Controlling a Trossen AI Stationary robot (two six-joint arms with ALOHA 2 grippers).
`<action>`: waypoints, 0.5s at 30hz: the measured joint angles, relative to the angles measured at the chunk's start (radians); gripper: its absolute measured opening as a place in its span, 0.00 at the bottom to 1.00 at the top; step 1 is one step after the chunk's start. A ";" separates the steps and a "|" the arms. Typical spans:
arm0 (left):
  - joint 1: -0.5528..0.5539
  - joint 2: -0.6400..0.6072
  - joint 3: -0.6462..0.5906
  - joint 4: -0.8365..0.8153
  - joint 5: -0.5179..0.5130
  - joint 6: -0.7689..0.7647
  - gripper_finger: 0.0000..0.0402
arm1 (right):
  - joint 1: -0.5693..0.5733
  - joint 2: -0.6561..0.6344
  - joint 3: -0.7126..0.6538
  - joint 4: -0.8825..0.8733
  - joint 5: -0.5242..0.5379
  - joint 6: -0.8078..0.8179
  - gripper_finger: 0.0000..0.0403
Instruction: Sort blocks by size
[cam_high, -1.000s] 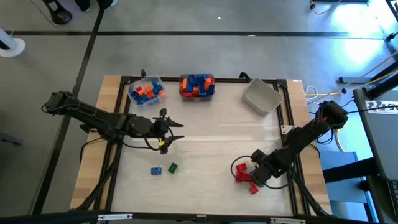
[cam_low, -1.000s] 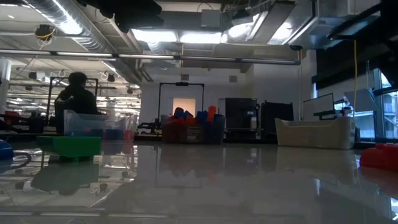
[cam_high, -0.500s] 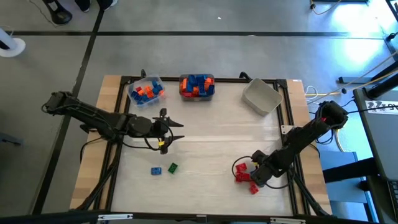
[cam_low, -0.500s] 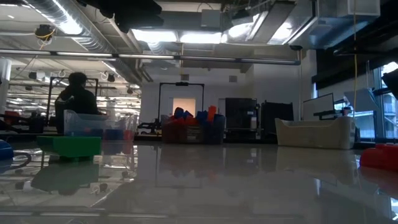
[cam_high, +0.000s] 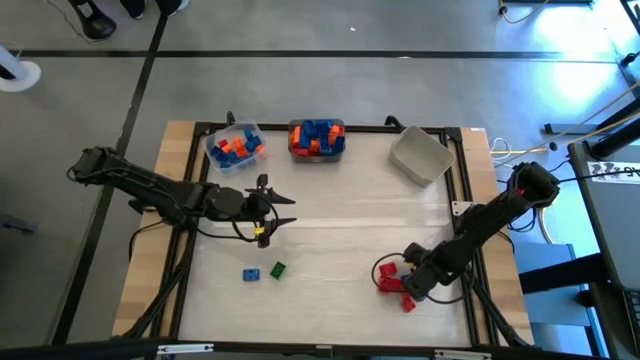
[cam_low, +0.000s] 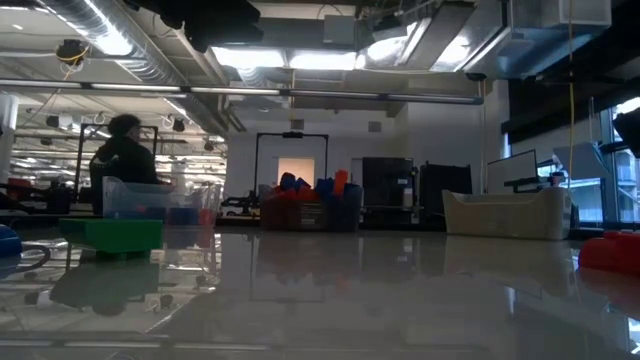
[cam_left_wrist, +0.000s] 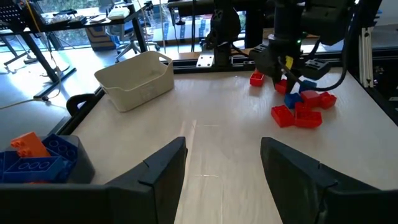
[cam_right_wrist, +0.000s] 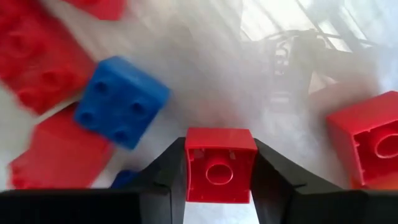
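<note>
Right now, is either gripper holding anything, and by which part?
Right gripper clamps a small red studded brick by its two opposite sides; left gripper holds nothing.

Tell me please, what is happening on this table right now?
The robot is sorting toy bricks. Its right gripper is down in the pile of red bricks at the table's near right, fingers closed on a small red brick. The left gripper waits open over mid-table. Two bins at the far edge hold bricks; the grey bin looks empty.
</note>
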 joint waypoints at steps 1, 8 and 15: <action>0.000 0.000 0.000 0.000 0.000 0.000 0.49 | 0.000 0.000 0.010 -0.006 -0.003 -0.010 0.32; 0.000 0.000 0.000 0.000 0.000 0.006 0.49 | 0.000 0.000 0.155 -0.151 0.003 -0.062 0.36; -0.052 -0.094 0.002 -0.001 0.001 0.043 0.49 | -0.054 0.000 0.367 -0.312 0.157 -0.178 0.33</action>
